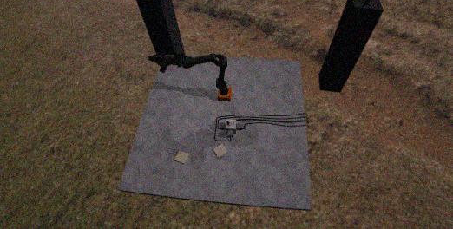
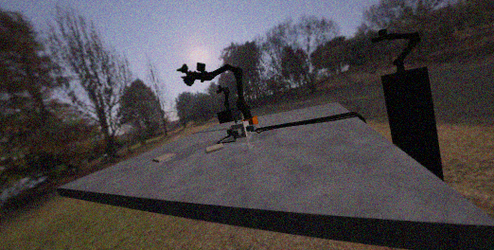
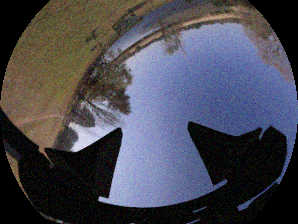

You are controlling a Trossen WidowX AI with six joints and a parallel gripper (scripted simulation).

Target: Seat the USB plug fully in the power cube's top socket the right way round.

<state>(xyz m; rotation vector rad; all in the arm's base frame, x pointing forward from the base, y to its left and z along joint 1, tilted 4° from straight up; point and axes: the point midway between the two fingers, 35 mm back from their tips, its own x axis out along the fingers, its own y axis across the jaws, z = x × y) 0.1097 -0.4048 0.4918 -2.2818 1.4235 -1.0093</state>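
Observation:
The power cube (image 1: pixel 232 127) (image 2: pixel 238 131) is a small pale block near the middle of the table. A small dark shape (image 1: pixel 228 122) shows on its top; it may be the USB plug, but how far in it sits and which way round it is are too small to tell. My gripper (image 1: pixel 155 64) (image 2: pixel 182 73) (image 3: pixel 155 128) is open and empty. It is raised high above the table, well away from the cube, and its wrist view shows only sky, trees and ground between and beyond the fingers.
Black cables (image 1: pixel 273 115) (image 2: pixel 308 121) run from around the cube to the table's edge. Two pale flat tiles (image 1: pixel 181 157) (image 1: pixel 219 150) (image 2: pixel 164 157) (image 2: pixel 214 148) lie nearby. My arm's orange base (image 1: pixel 224 96) (image 2: pixel 255 120) stands behind the cube. Tall black pillars (image 1: pixel 160 17) (image 1: pixel 351 39) carry other arms.

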